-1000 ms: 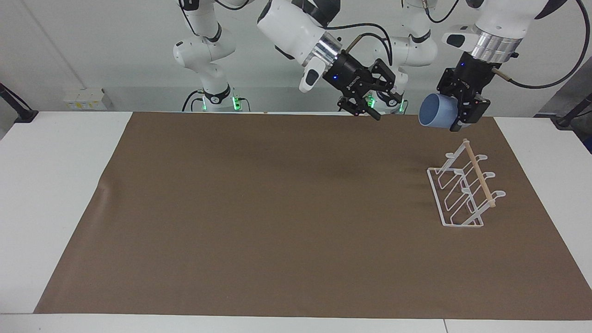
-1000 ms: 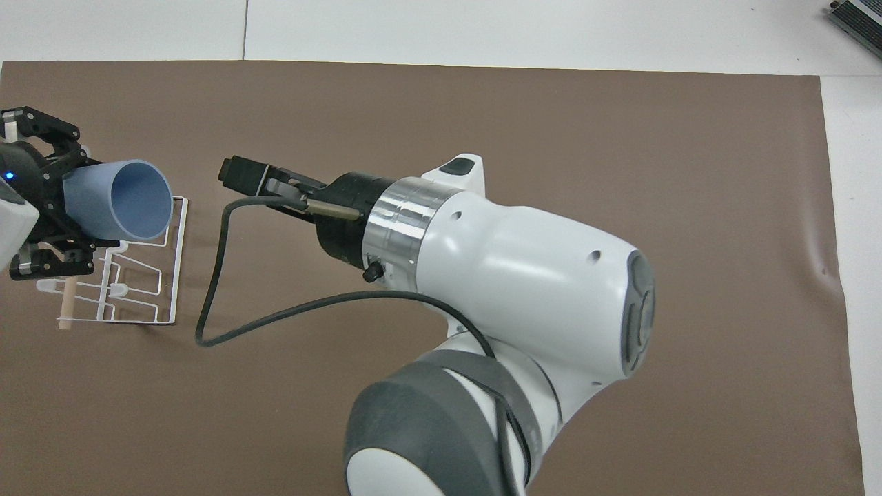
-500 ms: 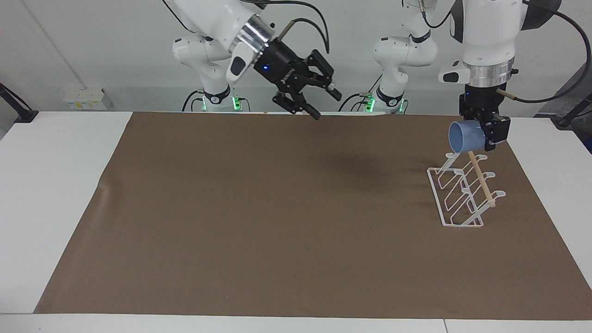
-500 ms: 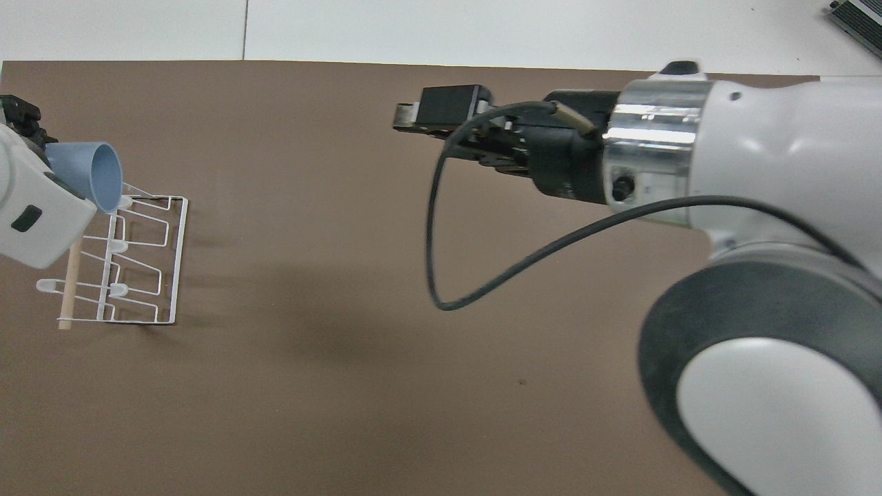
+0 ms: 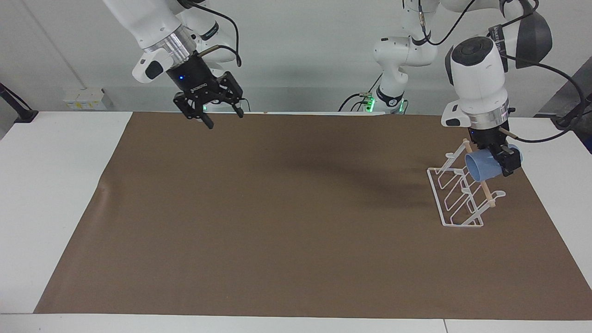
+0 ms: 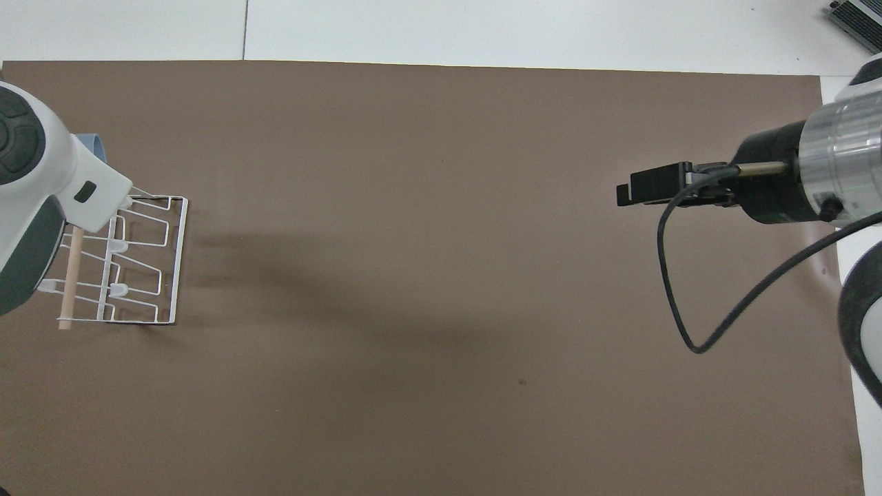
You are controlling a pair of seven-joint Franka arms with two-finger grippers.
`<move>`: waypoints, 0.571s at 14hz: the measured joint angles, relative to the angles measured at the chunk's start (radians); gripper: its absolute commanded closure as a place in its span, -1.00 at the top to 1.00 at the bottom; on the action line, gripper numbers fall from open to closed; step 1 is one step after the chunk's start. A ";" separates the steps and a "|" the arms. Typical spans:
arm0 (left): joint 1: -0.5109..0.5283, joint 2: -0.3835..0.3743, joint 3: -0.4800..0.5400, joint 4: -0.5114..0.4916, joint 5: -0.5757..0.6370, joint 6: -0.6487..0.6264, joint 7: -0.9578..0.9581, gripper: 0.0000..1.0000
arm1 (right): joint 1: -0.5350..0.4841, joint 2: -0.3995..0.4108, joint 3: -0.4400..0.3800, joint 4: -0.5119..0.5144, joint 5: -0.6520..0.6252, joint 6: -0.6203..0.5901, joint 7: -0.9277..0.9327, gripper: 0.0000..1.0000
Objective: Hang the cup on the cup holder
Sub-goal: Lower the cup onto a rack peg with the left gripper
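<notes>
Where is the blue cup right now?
The cup is in the left gripper, tipped sideways at the cup holder, toward the left arm's end of the table.

Facing view: high across the bench [image 5: 55, 185], looking toward 12 o'clock arm bases. Overhead: steeply down. Shared: same brown mat [image 5: 277, 222].

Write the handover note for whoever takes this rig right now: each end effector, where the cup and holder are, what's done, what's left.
Left end effector: shut on the cup, holding it tilted at the cup holder, against the upper prongs beside the wooden dowel.
Right end effector: open, empty, moving fast through the air over the brown mat at the right arm's end of the table.
Cup holder: standing on the mat at the left arm's end.
Done: cup picked up and brought to the holder.
Left: seat the cup on a prong if it is not on yet (cannot tell from here), release, pull the left arm away.
</notes>
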 measured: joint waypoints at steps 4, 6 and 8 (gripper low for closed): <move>0.001 0.021 -0.005 -0.061 0.201 0.007 -0.053 -1.00 | -0.054 -0.060 0.001 -0.123 -0.144 -0.044 -0.066 0.74; -0.025 0.021 -0.012 -0.118 0.305 0.011 -0.124 -1.00 | -0.100 -0.114 0.000 -0.244 -0.173 -0.004 -0.107 0.74; -0.038 0.019 -0.016 -0.164 0.387 0.011 -0.150 -1.00 | -0.139 -0.162 0.000 -0.369 -0.197 0.075 -0.169 0.66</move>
